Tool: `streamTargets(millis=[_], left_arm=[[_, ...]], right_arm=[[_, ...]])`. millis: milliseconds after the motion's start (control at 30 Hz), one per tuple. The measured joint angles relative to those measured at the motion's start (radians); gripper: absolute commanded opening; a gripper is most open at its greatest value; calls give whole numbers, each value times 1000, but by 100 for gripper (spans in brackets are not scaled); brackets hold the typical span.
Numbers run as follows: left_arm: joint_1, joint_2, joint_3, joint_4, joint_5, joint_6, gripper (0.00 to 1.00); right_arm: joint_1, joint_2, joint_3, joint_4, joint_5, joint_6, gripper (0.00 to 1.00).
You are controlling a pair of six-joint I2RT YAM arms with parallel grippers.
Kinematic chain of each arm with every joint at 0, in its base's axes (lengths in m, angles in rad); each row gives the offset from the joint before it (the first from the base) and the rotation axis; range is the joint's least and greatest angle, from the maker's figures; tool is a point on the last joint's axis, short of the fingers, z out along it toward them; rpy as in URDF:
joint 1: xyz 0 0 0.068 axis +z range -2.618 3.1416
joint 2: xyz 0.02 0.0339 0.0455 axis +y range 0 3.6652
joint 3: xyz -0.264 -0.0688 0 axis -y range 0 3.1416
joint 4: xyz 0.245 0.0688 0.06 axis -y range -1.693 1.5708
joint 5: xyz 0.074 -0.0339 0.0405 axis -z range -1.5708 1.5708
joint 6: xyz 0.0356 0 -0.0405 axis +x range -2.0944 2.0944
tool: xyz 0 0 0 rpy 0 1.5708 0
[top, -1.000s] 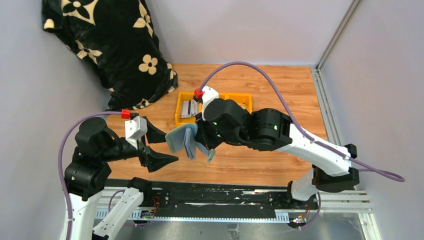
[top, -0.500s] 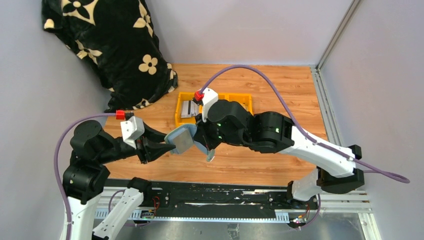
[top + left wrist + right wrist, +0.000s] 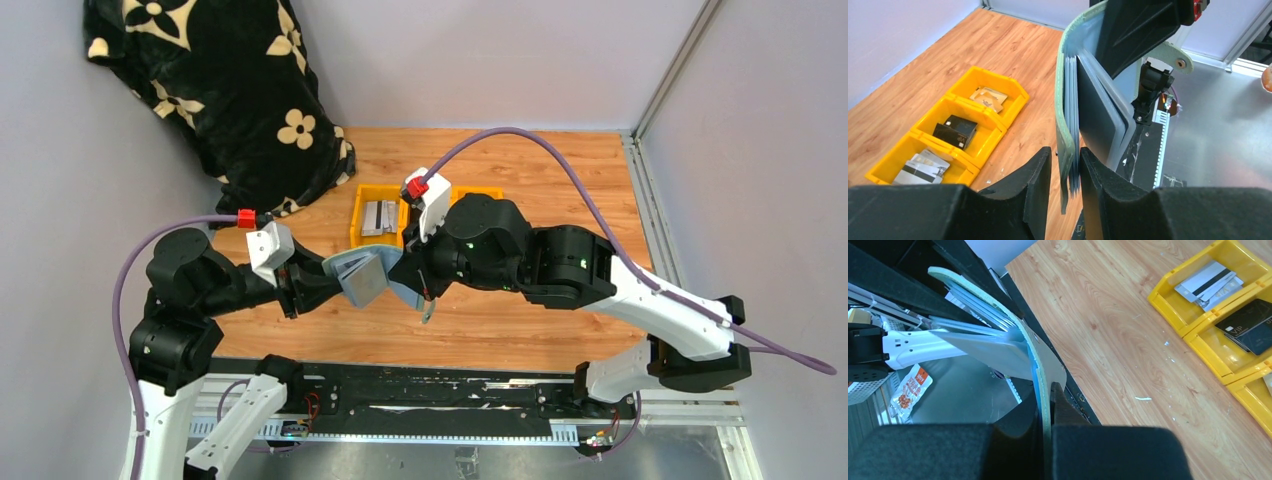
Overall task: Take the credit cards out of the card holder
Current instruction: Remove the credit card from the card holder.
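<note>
Card holder (image 3: 362, 277) up in air between arms, above near part of table (image 3: 520, 325), splayed open. Right gripper (image 3: 1045, 400) clamped tight on one flap. Left gripper (image 3: 1065, 167) narrowed round other flap's edge, can't tell if pinching yet. We reckon holder's light and floppy, cards (image 3: 1074, 110) stiff, slick. Grab card edge, not flap.

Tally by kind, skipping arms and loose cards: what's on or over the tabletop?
yellow bins: 3
card holder: 1
black floral cushion: 1
Total: 5
</note>
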Motion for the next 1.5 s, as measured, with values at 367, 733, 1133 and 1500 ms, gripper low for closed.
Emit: streamTargets(millis=[367,733,1133,1500], left_arm=[[0,6,25,1,66,-41,21],[0,-19,48,-6,50,-8,0],[0,-15,102,-130,-133,220,0],[0,69,169,-314,-122,256,0]], right_arm=[[0,-43,-111,171,-142,-36,0],[0,-150,-287,366,-175,-75,76],[0,-237,-340,430,-36,-103,80],[0,-103,-232,443,-121,-260,82]])
